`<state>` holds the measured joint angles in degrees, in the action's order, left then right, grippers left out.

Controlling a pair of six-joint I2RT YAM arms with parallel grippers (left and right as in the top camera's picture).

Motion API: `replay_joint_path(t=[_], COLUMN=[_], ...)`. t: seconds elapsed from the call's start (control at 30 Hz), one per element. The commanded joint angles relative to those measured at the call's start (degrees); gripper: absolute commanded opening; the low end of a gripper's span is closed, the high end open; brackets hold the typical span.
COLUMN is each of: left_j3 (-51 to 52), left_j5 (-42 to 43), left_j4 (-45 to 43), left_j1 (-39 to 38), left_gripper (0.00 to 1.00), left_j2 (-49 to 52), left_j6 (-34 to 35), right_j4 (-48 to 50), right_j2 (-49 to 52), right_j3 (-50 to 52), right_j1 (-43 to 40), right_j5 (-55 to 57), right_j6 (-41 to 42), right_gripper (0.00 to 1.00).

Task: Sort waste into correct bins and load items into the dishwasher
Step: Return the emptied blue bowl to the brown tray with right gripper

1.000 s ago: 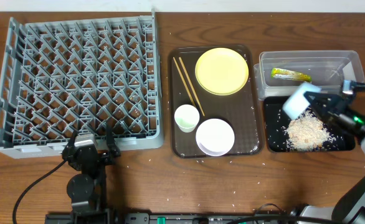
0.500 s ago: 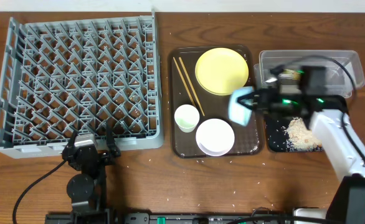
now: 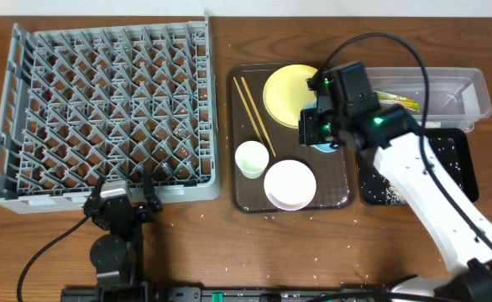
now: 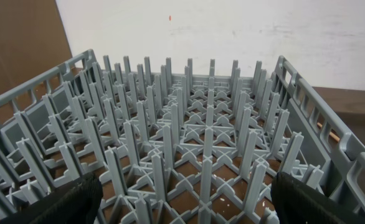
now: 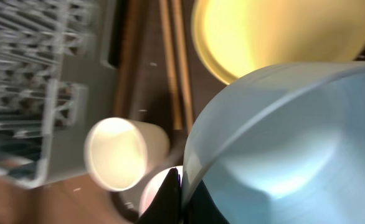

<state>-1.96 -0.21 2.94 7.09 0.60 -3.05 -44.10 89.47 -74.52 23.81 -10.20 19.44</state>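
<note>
Hanging over the brown serving tray [image 3: 338, 200], the right gripper [image 3: 317, 132] is clamped tight on the rim of the light blue bowl [image 5: 282, 143], which it holds just beside the near-right edge of the yellow plate [image 3: 288, 91]. On the same tray, the wooden chopsticks [image 3: 253, 109] lie along the left side, the small white cup [image 3: 251, 158] stands near them, and the white bowl [image 3: 290, 184] sits at the near edge. To the right, the green-and-yellow wrapper [image 3: 400, 101] lies in the clear tub [image 3: 474, 84], and the black tray [image 3: 460, 164] just near of it shows scattered crumbs [image 3: 387, 191] beside the arm. The grey dish rack [image 3: 103, 109] on the left holds nothing. The left gripper [image 3: 126, 183] rests at the rack's near rim, its jaws spread wide with nothing between them.
</note>
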Motion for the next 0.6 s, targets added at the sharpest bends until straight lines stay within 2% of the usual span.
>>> replay_joint_path(t=[0.0, 0.5, 0.57], left_j3=[1.7, 1.7, 1.7], left_j5=[-0.7, -0.7, -0.7], left_j4=[1.2, 1.2, 1.2], left_j1=[0.3, 0.3, 0.3], left_gripper=[0.88, 0.88, 0.88], left_j2=[-0.4, -0.4, -0.3], left_j6=[-0.4, -0.4, -0.4], right_j4=[-0.4, -1.8, -1.8], right_j2=[5.1, 18.2, 18.2], right_j3=[-0.7, -0.7, -0.7], right_j1=[0.2, 0.3, 0.5], right_j5=[5.9, 5.6, 5.7], right_j6=[-1.7, -1.7, -1.7], right_gripper=[0.01, 0.01, 0.06])
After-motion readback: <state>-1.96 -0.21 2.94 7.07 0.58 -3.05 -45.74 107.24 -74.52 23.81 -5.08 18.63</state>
